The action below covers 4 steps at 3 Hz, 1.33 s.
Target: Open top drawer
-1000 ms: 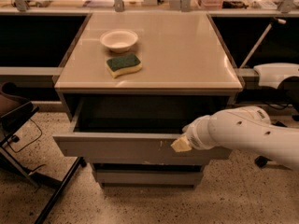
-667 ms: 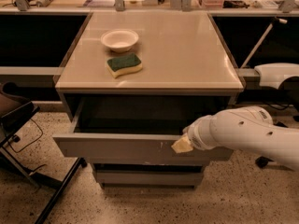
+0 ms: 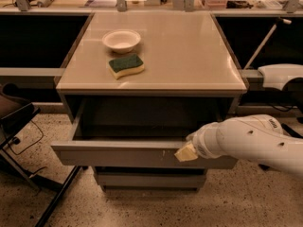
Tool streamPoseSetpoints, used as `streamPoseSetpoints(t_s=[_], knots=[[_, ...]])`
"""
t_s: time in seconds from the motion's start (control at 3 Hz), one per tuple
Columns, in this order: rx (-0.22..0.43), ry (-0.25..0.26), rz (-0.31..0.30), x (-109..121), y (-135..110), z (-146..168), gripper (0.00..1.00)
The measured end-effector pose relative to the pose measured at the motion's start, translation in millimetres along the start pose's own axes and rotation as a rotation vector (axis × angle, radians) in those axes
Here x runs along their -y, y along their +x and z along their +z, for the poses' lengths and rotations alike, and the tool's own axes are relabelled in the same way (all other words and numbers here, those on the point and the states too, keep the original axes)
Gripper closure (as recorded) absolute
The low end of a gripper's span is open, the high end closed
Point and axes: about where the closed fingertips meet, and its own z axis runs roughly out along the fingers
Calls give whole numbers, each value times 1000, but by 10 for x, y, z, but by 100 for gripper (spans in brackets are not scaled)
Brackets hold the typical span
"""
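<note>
Because the end effector (image 3: 186, 153) meets the top drawer (image 3: 118, 155) only at the upper edge of its front panel, right of centre, the chief risk from this position is loss of contact. The panel has no handle, so a pull that is not square to the cabinet could let the tip slide off the lip. A second risk is skewing: a load applied off-centre tends to rack a wide drawer on its runners and make it bind. A third is over-travel: the drawer stands well out of the cabinet with its grey interior exposed, so opening appears largely complete, and further hard pulling could drive it against its stops. The end effector is closed; whether it is hooked over the edge cannot be told from this view. Only its pale tip shows, touching or just in front of the panel near the small white scratch marks. The white arm (image 3: 255, 141) enters from the right, low in front of the panel's right end, and hides that portion. The drawer sits directly beneath the surface (image 3: 199, 60), which carries a bowl (image 3: 121, 40) and a green-topped sponge (image 3: 126, 65), both well apart from the end effector. A slimmer drawer front (image 3: 151, 178) below is shut.
</note>
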Motion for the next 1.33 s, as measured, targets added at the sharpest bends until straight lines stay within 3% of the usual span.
streamPoseSetpoints(t_s=[1.33], knots=[[-9,2,28,-134,216,-161,100]])
